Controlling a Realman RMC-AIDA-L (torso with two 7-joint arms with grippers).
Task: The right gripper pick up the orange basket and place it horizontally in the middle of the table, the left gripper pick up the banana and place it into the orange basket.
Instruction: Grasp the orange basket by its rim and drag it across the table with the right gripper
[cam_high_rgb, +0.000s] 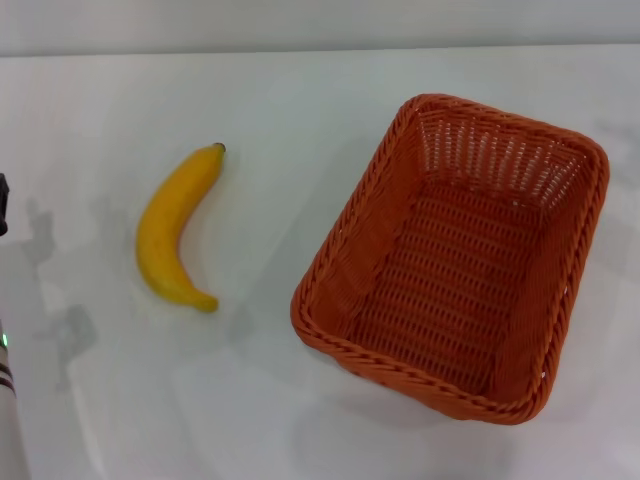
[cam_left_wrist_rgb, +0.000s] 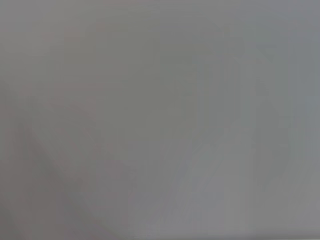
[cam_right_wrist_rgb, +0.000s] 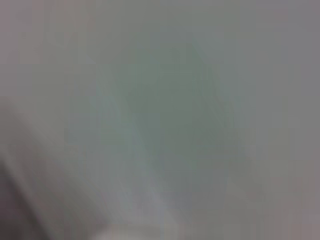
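Orange wicker, the orange basket (cam_high_rgb: 455, 260) sits right of centre on the table (cam_high_rgb: 260, 100), its long axis running from lower left toward upper right. Left of it, well apart, the banana (cam_high_rgb: 175, 228) lies with its stem toward the top. Only the left gripper (cam_high_rgb: 3, 205) shows, at the left edge; whether its jaws are open cannot be told.

Head view steeply above table (cam_high_rgb: 300, 100)

left gripper (cam_high_rgb: 3, 205): cut off at edge | wrist views: blank blur
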